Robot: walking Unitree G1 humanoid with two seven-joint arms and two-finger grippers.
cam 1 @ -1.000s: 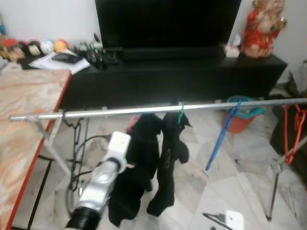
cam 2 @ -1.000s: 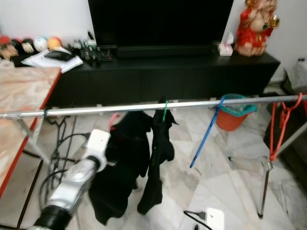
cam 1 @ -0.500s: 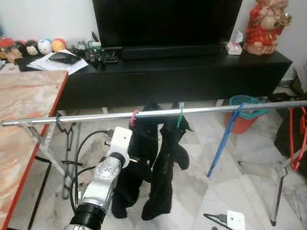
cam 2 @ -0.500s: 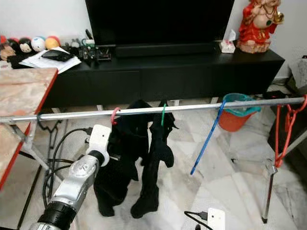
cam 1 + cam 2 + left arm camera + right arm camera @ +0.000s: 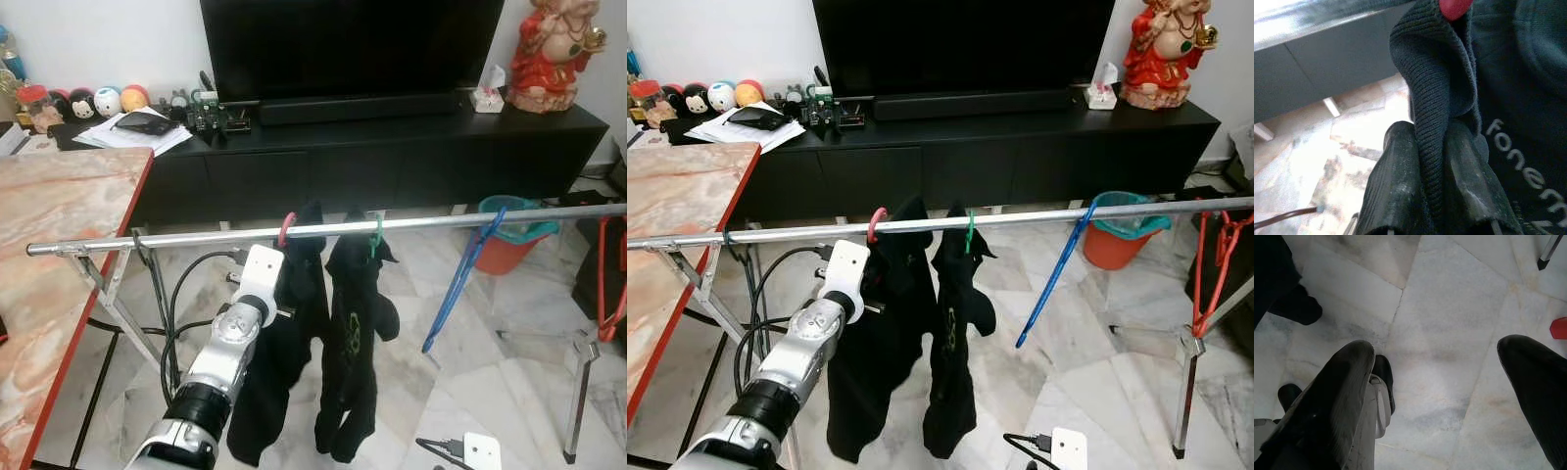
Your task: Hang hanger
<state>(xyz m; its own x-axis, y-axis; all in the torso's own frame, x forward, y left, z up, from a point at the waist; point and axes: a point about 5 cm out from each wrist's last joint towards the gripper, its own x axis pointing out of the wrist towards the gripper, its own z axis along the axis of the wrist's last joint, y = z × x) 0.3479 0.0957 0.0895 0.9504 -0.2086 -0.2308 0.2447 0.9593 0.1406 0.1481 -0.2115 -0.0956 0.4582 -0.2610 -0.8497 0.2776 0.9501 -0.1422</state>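
Left tool (image 5: pixel 1432 166) pinches soft, limp black garment (image 5: pixel 284 333) fold below red hanger (image 5: pixel 285 228) hooked on rail (image 5: pixel 196 238), frame centre; right tool (image 5: pixel 1440 396) gapes wide over floor.

Item: black garment (image 5: pixel 1518 98), right half of the left wrist frame. Pale lettering runs diagonally toward the lower right corner; the legible part reads "fonem", with further letters cut off by the frame edge.

Item: second black garment (image 5: pixel 355 333), centre of the left eye frame, hanging from the rail. Small greenish emblem at mid-height; too small to read.
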